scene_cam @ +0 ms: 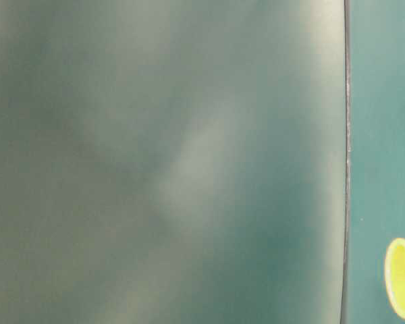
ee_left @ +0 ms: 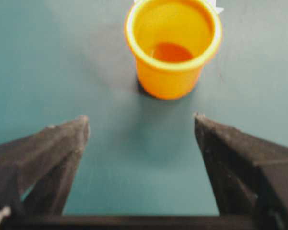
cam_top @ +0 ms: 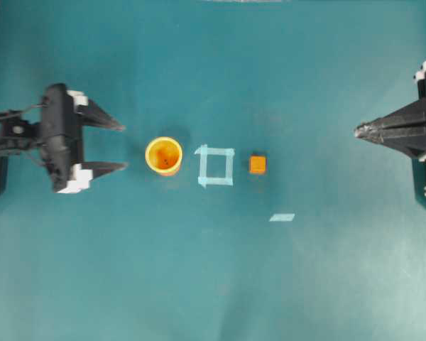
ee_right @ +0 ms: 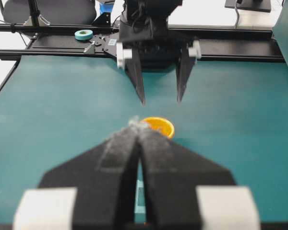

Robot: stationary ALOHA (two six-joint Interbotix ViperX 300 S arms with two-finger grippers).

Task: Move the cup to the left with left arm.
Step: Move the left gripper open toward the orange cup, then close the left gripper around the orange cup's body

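Cup (cam_top: 163,155) stands upright on the bench left of the tape square (cam_top: 216,165), toward the left edge. My left pincer (cam_top: 122,146) gapes wide, empty, just short of it, apparently moving in to grasp it.

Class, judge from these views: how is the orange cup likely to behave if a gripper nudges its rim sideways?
The cup looks like thin plastic and seems empty, so probably light. It stands upright on a base narrower than its rim, so a high push may tip it. Being round, it would likely roll once down.
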